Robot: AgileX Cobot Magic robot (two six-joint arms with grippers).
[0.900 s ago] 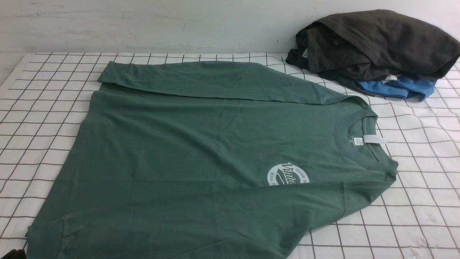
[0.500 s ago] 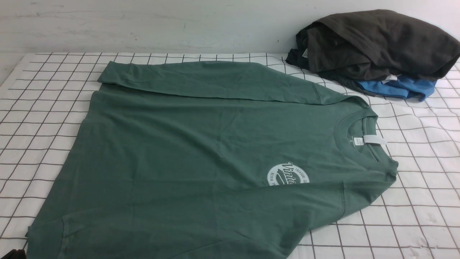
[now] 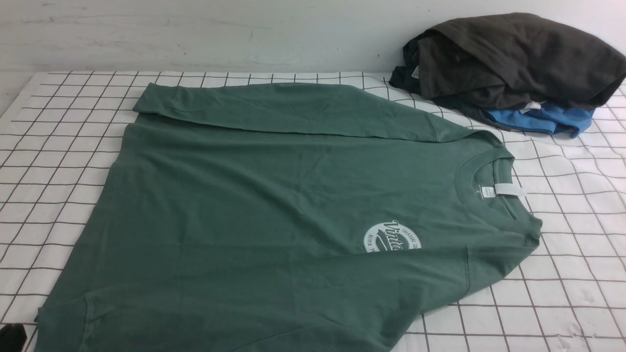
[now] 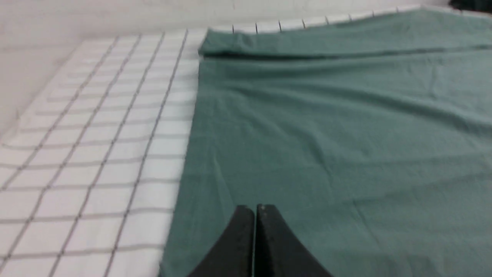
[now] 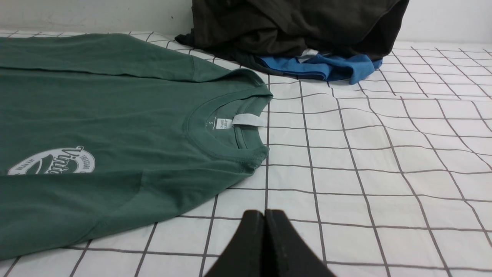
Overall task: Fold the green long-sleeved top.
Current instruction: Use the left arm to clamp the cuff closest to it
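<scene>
Your green top (image 3: pixel 274 205) lies flat on bench (image 3: pixel 562 303), sleeves (image 3: pixel 293 107) laid over body, prob. for a clean fold; L pincer (image 4: pixel 255 211) & R pincer (image 5: pixel 264 214) pinched together, empty.

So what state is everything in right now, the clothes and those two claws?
green long-sleeved top: spread flat, front up, both sleeves folded in, near one half covering the logo
dark brown-black garment: crumpled heap against the wall
bright blue garment: bunched, mostly buried under that heap
left gripper: shut, empty, over the top
right gripper: shut, empty, over the checked sheet
</scene>
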